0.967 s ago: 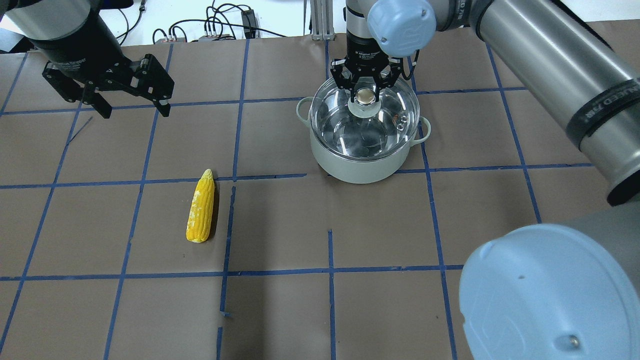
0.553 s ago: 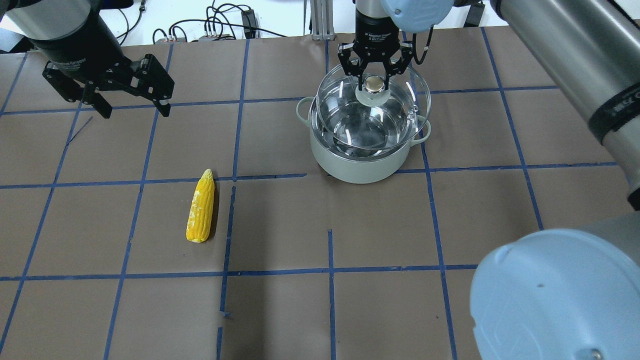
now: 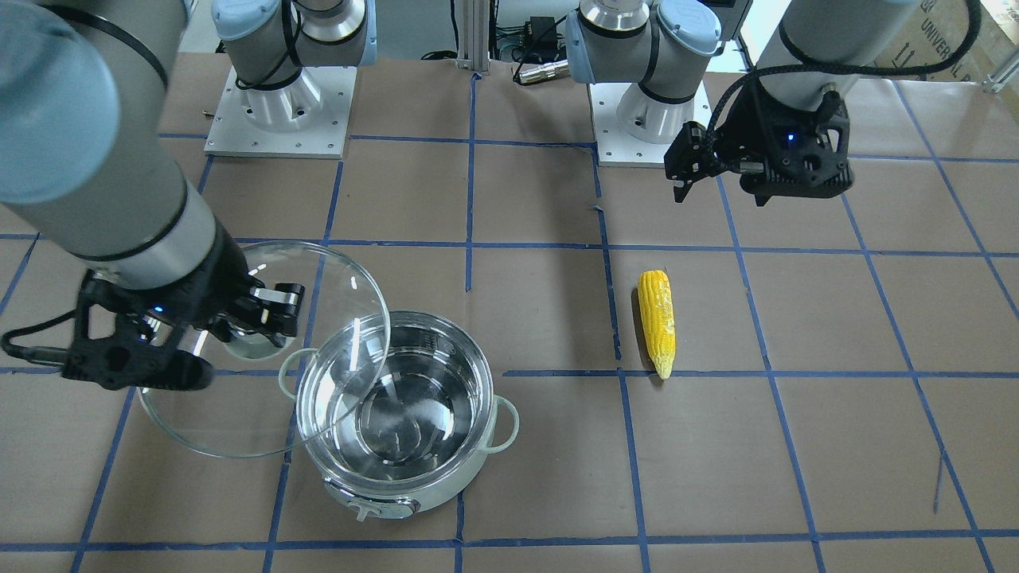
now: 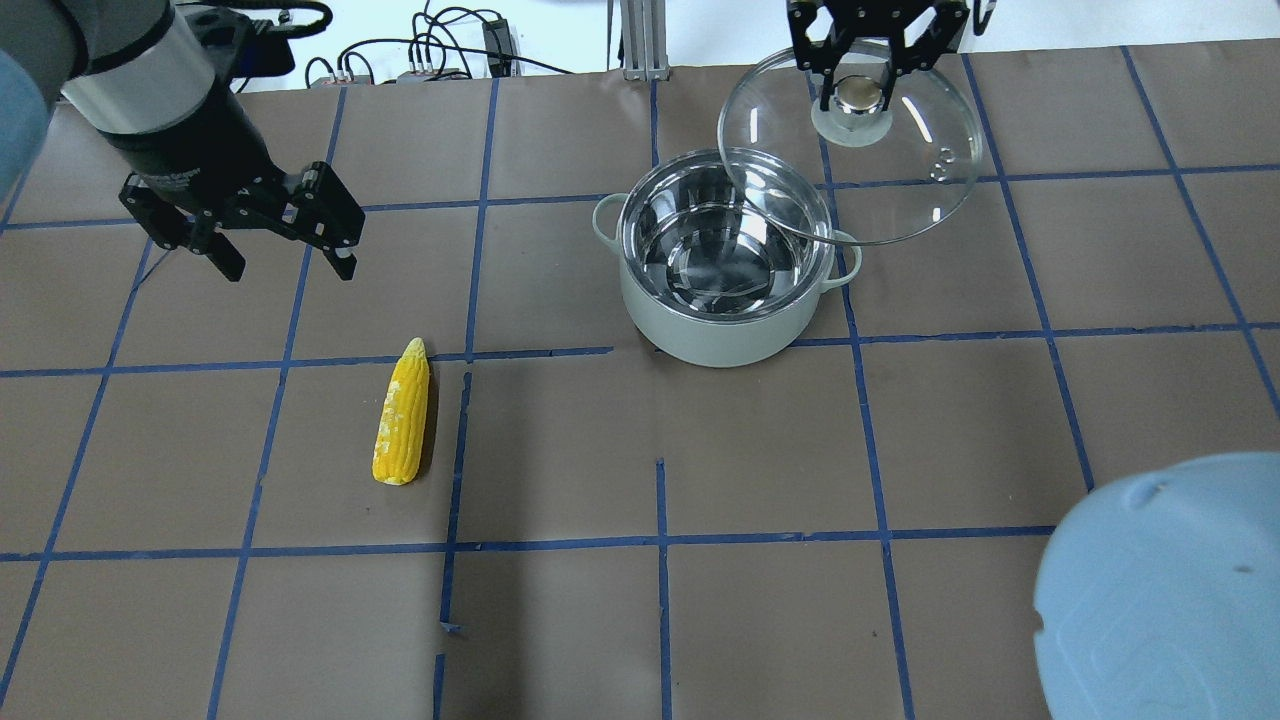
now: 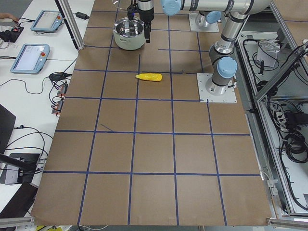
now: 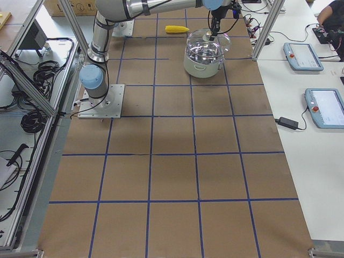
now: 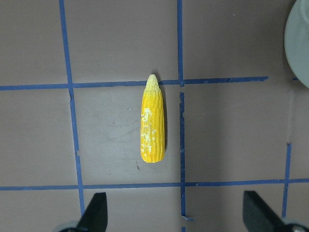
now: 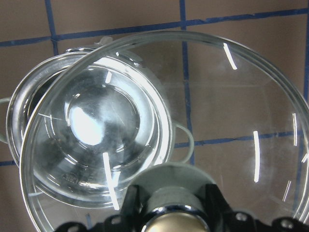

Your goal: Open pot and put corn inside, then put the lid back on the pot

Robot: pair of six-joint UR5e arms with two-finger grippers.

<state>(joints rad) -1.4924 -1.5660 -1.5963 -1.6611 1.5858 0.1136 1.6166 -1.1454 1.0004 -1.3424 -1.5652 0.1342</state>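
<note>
Overhead view: right end effector [image 4: 862, 92] at top right of frame, fingers closed narrow on the lid's beige knob. It holds the lid [image 4: 900, 195] in the air, off the pot. From this angle the glass edge overlaps only the pot's upper-right rim; rest of the lid sits over the table [image 4: 620, 620] to the right.

Pot [image 4: 715, 335] stands upper ctr of frame on the brown table, open, steel inside showing, w/ loop handles at left & right. Front-facing view: pot is lower left-ctr, its control knob [image 3: 365, 509] on the side toward the frame bottom.

Corn [image 4: 402, 415] lies flat on the table, left of ctr, well apart from the pot. Pointed tip aims to the frame top, w/ a blue tape line [image 4: 458, 440] just beside it on its right.

Left end effector [image 4: 290, 262] hangs at upper left, fingers spread wide, nothing btwn them, up & left of the corn and not touching it. Left wrist view: corn in frame ctr, two fingertips [image 7: 96, 212] at the bottom edge, one each side
</note>
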